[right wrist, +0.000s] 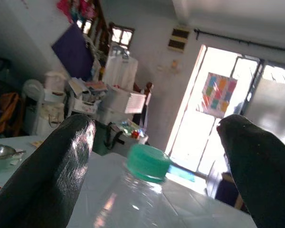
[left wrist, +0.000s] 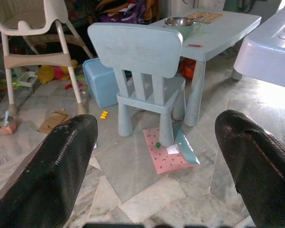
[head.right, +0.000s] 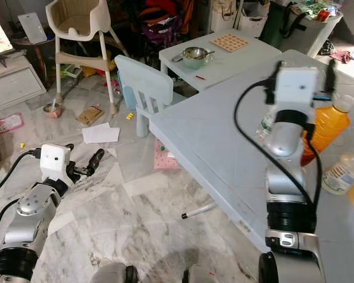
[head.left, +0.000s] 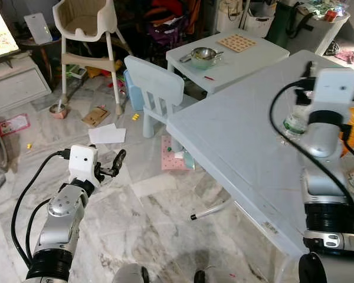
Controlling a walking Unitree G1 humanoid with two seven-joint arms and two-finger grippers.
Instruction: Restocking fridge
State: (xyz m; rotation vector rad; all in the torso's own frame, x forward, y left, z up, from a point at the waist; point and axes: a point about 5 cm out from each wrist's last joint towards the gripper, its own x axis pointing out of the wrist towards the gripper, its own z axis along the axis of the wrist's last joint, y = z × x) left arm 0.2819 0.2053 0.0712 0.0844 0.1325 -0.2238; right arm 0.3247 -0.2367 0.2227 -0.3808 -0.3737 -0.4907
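The big counter (head.left: 242, 141) is on the right. On it, behind the right arm, stands a bottle with a cap (right wrist: 147, 163). The right claw (right wrist: 152, 156) is up over the counter, its fingers spread, one on each side of that cap. More bottles (head.right: 327, 127) stand further right on the counter.

A small table (head.left: 248, 56) is behind the counter, with a bowl (head.left: 203, 56) on it. A little chair (head.left: 156, 88) sits beside the small table, to its left. A high chair (head.left: 85, 35) is further left and back.

The left claw (head.left: 115, 162) is low on the left, over the floor (head.left: 153, 230). Papers (head.left: 106, 134) lie on the floor in front of the high chair.
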